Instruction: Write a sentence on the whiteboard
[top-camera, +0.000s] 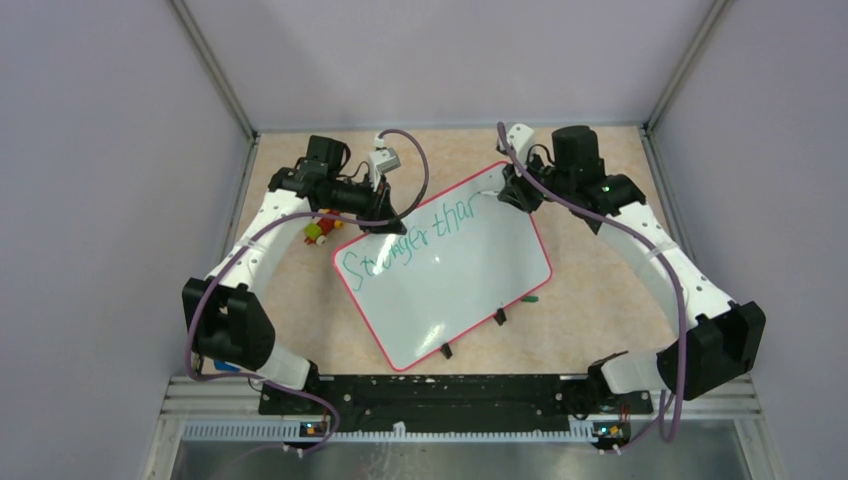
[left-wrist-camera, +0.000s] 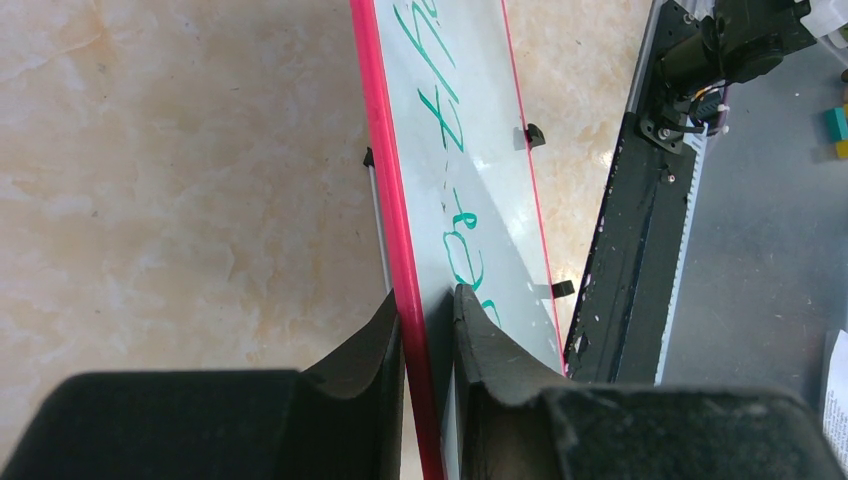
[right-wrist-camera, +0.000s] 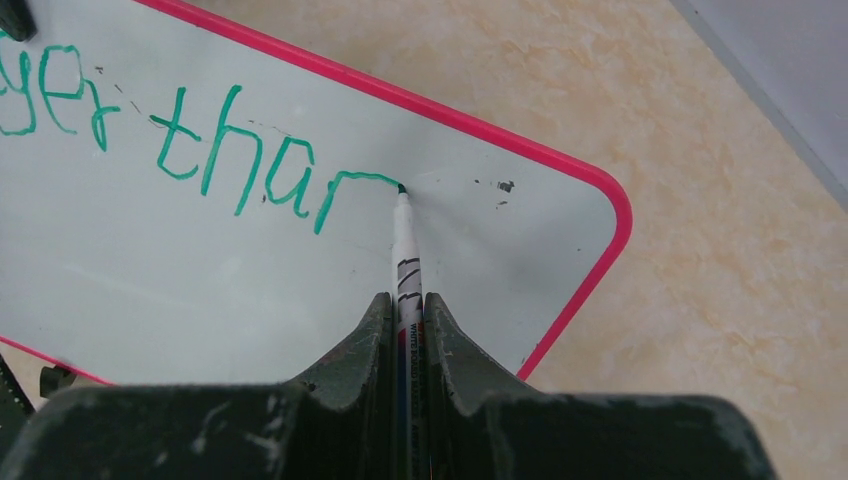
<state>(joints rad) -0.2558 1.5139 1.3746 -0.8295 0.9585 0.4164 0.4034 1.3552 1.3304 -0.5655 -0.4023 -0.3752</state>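
The whiteboard (top-camera: 450, 290) lies tilted on the table, white with a red-pink rim. The sentence (top-camera: 415, 240) in green reads "Stronger thar", its last letter half drawn (right-wrist-camera: 240, 150). My right gripper (right-wrist-camera: 406, 300) is shut on a white marker (right-wrist-camera: 405, 255); its green tip touches the board at the end of the last stroke, near the board's far right corner. My left gripper (left-wrist-camera: 428, 305) is shut on the whiteboard's rim (left-wrist-camera: 395, 200) at the far left edge, one finger on each face. In the top view the left gripper (top-camera: 375, 222) and right gripper (top-camera: 515, 195) are at the board's far edge.
Small coloured toys (top-camera: 320, 230) lie left of the board. A green marker cap (top-camera: 530, 298) lies by the board's near right edge. Black clips (top-camera: 446, 350) stick out of the near edge. The black base rail (top-camera: 440, 392) runs along the front.
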